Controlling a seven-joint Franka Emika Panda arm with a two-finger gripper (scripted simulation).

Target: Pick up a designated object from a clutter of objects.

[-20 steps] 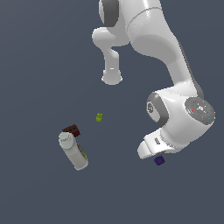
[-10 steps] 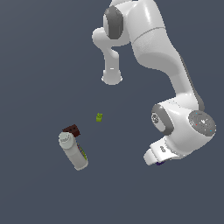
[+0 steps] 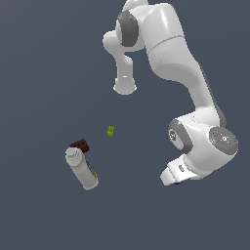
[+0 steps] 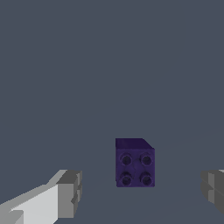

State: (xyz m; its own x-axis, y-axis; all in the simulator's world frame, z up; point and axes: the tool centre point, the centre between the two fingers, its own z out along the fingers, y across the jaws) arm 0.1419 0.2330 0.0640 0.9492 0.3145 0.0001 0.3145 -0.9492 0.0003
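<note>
In the wrist view the tiny dark purple cube (image 4: 134, 162), with four studs on its face, sits on the grey floor between my two fingertips. My gripper (image 4: 141, 193) is open, with one finger (image 4: 68, 194) and the other finger (image 4: 213, 190) well apart from the cube on either side. In the exterior view my hand (image 3: 177, 175) hangs low at the exterior view's right and covers the cube almost entirely. The white bottle (image 3: 82, 169) with its yellow-green label stands at the exterior view's left, far from the gripper.
A dark red-brown block (image 3: 80, 145) lies behind the bottle, showing past its cap. A tiny yellow-green piece (image 3: 111, 131) lies alone between the bottle and the arm. The arm's base (image 3: 125, 87) stands at the back.
The arm has swung down and over the purple cube. The cube showed beside the hand a second ago and is now covered by it in the exterior view.
</note>
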